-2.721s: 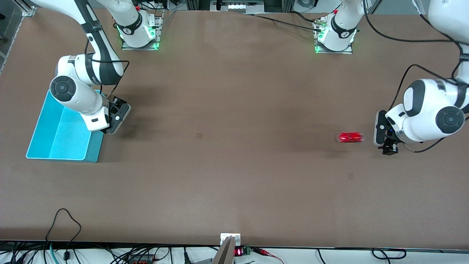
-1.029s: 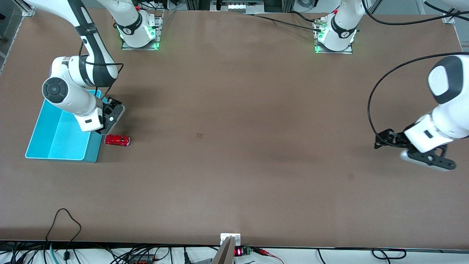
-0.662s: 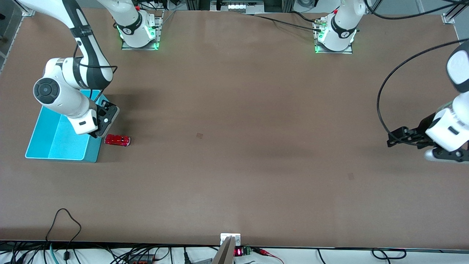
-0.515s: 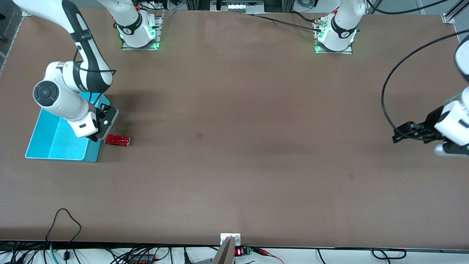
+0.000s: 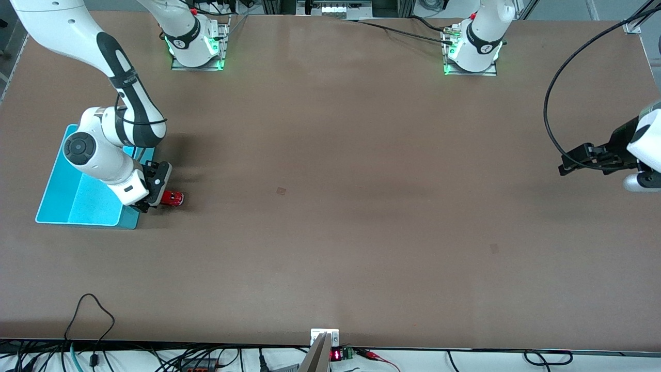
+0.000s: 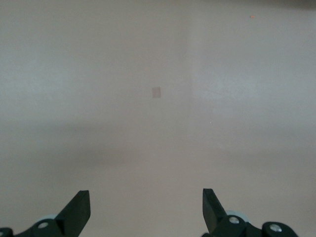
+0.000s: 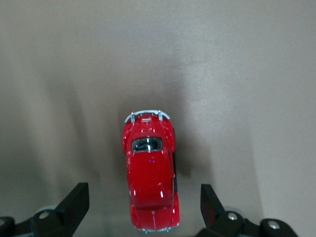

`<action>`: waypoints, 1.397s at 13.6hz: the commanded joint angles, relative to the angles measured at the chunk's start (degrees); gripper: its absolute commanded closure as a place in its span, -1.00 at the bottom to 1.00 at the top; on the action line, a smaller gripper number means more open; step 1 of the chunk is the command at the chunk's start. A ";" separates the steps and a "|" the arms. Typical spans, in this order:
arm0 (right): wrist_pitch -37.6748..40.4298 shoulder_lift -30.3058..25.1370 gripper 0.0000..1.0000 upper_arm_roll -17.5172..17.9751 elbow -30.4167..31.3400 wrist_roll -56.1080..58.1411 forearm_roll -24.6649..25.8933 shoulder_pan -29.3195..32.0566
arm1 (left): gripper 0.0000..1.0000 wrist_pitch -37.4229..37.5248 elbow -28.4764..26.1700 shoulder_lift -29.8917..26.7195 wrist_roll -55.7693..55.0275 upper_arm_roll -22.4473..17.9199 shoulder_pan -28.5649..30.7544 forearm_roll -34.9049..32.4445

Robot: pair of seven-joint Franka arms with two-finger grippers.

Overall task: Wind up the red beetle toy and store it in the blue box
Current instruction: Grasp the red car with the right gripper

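Observation:
The red beetle toy [image 5: 172, 198] stands on the table right beside the blue box [image 5: 77, 194], at the right arm's end. In the right wrist view the toy [image 7: 149, 173] lies between my open fingers [image 7: 75, 205], which straddle one end of it without touching. My right gripper [image 5: 148, 202] hangs low over the toy's box-side end. My left gripper [image 5: 573, 161] is open and empty, up over bare table at the left arm's end; its wrist view shows only the tabletop between its fingertips [image 6: 78, 210].
The blue box holds nothing that I can see. A small darker patch [image 5: 281, 191] marks the brown tabletop near its middle, and another [image 5: 494, 248] lies nearer the front camera toward the left arm's end. Cables run along the table's front edge.
The toy rolled from the left arm's end to the blue box and stopped. My right gripper came down over it. My left arm drew back and rose toward its end of the table.

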State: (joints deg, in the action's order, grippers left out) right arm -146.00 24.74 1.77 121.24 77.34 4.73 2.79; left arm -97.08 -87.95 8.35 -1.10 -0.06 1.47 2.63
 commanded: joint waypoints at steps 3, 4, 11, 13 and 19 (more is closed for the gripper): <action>-2.71 1.63 0.41 0.60 -0.92 7.02 0.19 0.11 | -1.00 -2.50 -9.35 -7.64 -0.84 -0.55 0.12 0.80; -2.36 1.63 0.88 0.60 -2.31 7.90 -0.06 -0.15 | -1.00 -2.32 -9.35 -7.91 -0.92 -0.46 0.12 0.71; 1.40 -2.05 1.00 0.69 -3.46 0.20 -3.40 -0.85 | -1.00 -0.74 -7.34 -6.77 -1.98 -0.38 0.03 0.80; 3.70 -3.37 1.00 0.69 -4.26 -3.15 -3.85 -1.29 | -1.00 -0.56 -6.89 -6.77 -1.98 -0.81 0.12 0.71; 12.92 -13.38 1.00 -0.79 -4.26 -28.60 -4.11 -1.91 | -1.00 0.93 -6.01 -7.03 -0.93 -0.03 0.64 -1.65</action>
State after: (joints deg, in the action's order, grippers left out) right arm -136.13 15.48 2.16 116.16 56.80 1.24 1.17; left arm -97.60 -95.10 1.41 -2.30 -0.63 2.08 2.38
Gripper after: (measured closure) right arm 0.621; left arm 0.000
